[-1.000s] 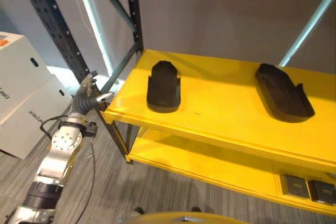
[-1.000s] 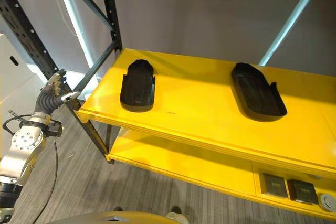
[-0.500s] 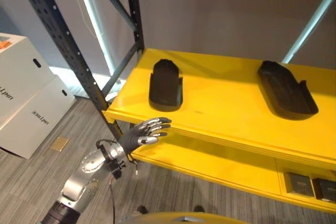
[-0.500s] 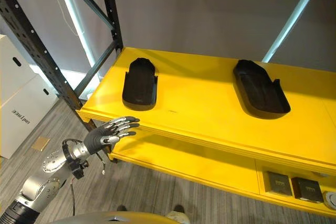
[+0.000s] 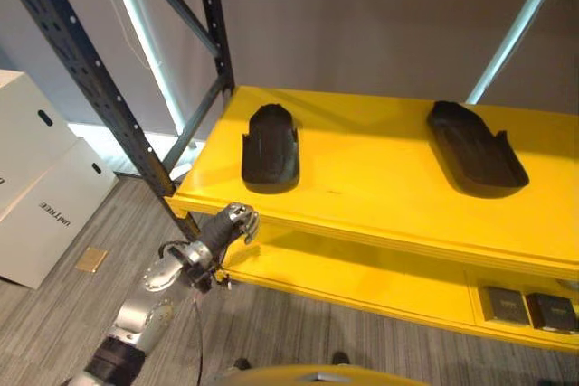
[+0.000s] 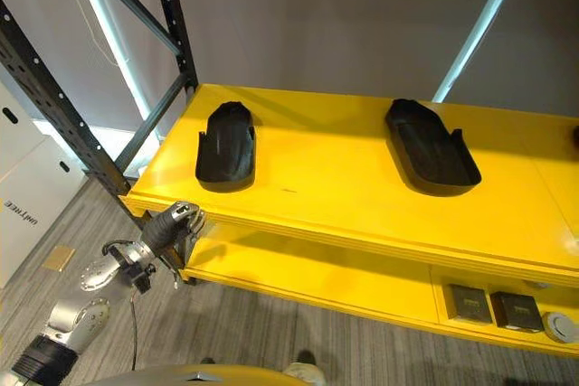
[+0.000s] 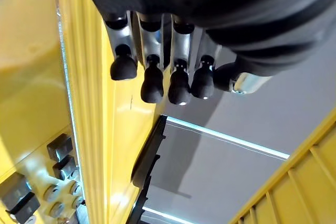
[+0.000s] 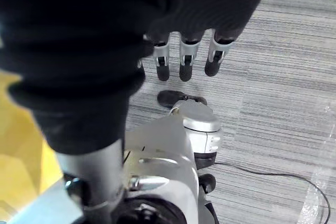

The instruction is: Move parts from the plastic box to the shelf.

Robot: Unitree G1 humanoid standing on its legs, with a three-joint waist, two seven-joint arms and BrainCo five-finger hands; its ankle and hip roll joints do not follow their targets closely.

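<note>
Two black parts already lie on the yellow shelf (image 5: 380, 196): one part (image 5: 270, 146) near its left end, a second part (image 5: 475, 148) further right, well apart from the first. The plastic box is not to be seen, so more parts would have to be fetched from elsewhere.

The left hand (image 5: 232, 225) hangs just below the shelf's front left corner, by the dark upright (image 5: 99, 88). Its fingers (image 7: 153, 83) are loosely bent and hold nothing. The right hand (image 8: 186, 59) points at the grey floor (image 8: 273, 93), fingers relaxed and empty.

The step in hand looks like moving the left arm in to reach for the nearer part. To do it well, the hand should rise past the shelf edge without catching the lip or the upright, and reach the nearer part without knocking it.

Half a second ago the left hand was spread flat with straight fingers at the shelf edge; now the fingers have curled in and the hand sits closer to the corner. Both parts lie as before; the view itself has shifted slightly.
</note>
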